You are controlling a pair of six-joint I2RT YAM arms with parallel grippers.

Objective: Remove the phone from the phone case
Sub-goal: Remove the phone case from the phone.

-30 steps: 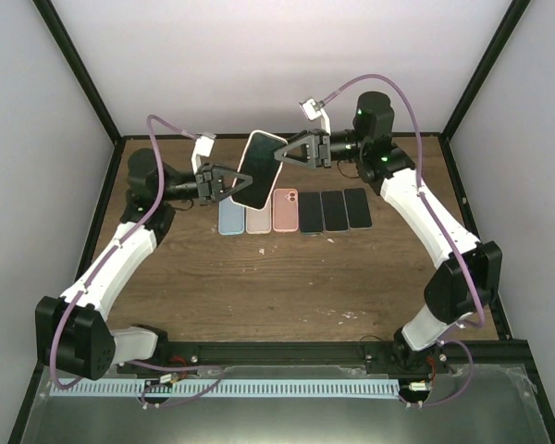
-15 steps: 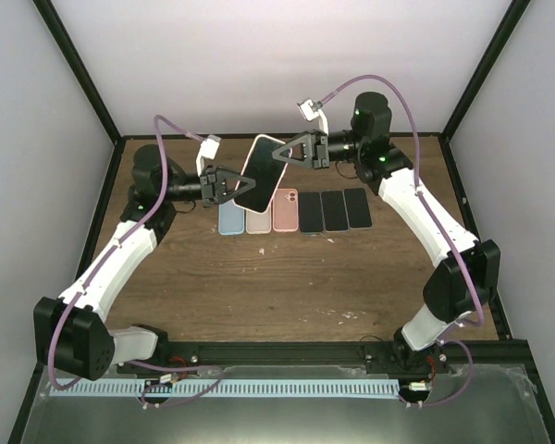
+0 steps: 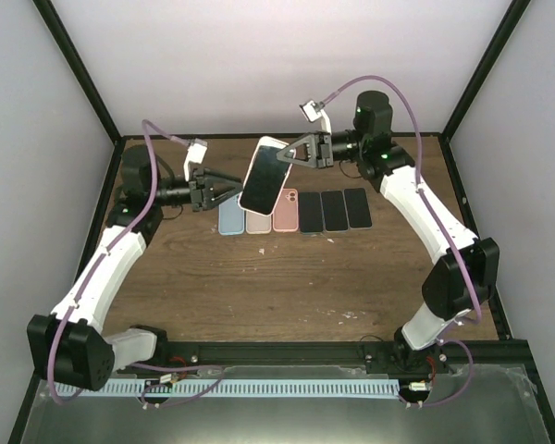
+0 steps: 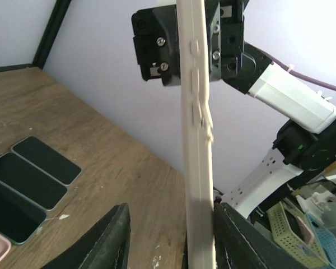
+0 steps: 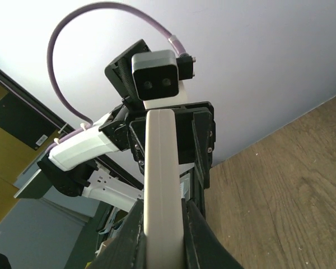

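A phone in a cream case hangs in the air above the back of the table, tilted, its screen facing up. My right gripper is shut on its upper end; in the right wrist view the case edge is pinched between both fingers of the gripper. My left gripper is open at the case's lower left. In the left wrist view the case edge stands between the spread fingers of the gripper, resting against the right finger, with a wide gap to the left finger.
On the wooden table below lies a row: a blue case, a pale pink case, a salmon case and three black phones. Black frame posts and pale walls bound the table.
My left gripper has opened, let go of the case's lower end and drawn back only a little to the left. The right gripper still holds the cased phone, now tilted a little more.
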